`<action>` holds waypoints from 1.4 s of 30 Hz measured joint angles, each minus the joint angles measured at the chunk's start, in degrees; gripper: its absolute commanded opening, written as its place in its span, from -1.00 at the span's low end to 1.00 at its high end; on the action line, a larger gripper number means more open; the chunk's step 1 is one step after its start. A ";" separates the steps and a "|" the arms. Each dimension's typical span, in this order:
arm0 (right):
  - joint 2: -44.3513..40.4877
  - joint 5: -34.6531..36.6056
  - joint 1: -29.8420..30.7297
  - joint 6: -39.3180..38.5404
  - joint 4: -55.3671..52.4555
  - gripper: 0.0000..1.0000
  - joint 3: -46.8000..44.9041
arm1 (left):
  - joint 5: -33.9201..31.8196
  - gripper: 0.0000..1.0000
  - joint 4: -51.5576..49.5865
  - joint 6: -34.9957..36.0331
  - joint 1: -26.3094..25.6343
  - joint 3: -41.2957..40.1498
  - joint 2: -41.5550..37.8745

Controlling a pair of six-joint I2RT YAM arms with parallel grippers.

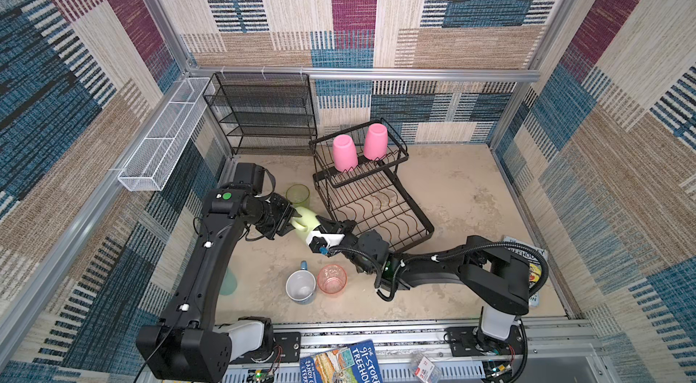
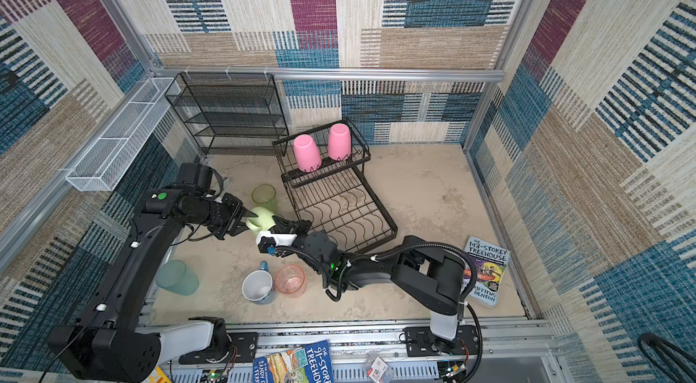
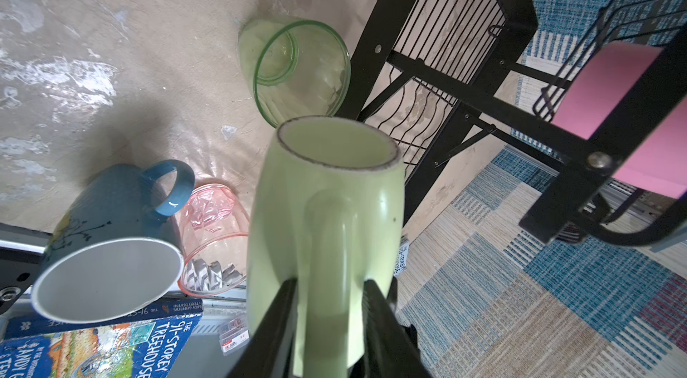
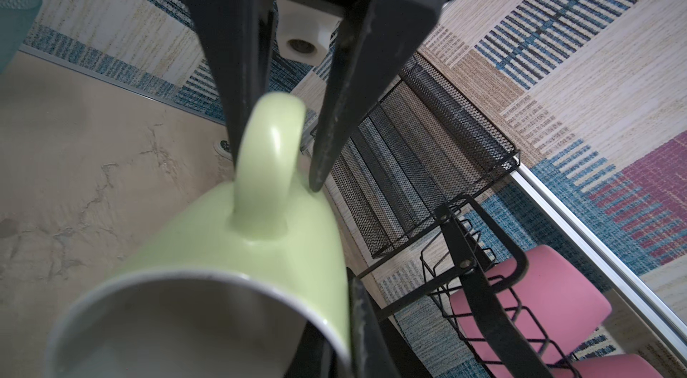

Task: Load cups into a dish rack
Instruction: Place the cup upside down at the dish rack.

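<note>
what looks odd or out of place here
The pale-green ceramic mug is caught sideways between both hands: the right hand grips its rim while the left hand straddles its handle. A paperback book lying at the table's front right edge looks out of place.

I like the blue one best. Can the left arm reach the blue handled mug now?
Probably not yet: the left claw is straddling the handle of the pale-green ceramic mug. Otherwise the blue handled ceramic mug stands near, uncovered.
</note>
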 measured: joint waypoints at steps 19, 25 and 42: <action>0.44 0.96 0.02 -1.03 -0.85 -1.00 0.76 | -1.42 -0.77 0.28 1.60 -0.39 0.17 0.48; 0.81 1.18 0.07 -1.70 -0.94 -1.00 1.53 | -2.14 -0.58 0.48 1.79 -0.44 0.52 -0.04; 0.90 1.36 0.22 -3.54 -0.22 -1.00 1.68 | 1.75 -0.63 0.35 1.53 -0.50 -0.37 -1.90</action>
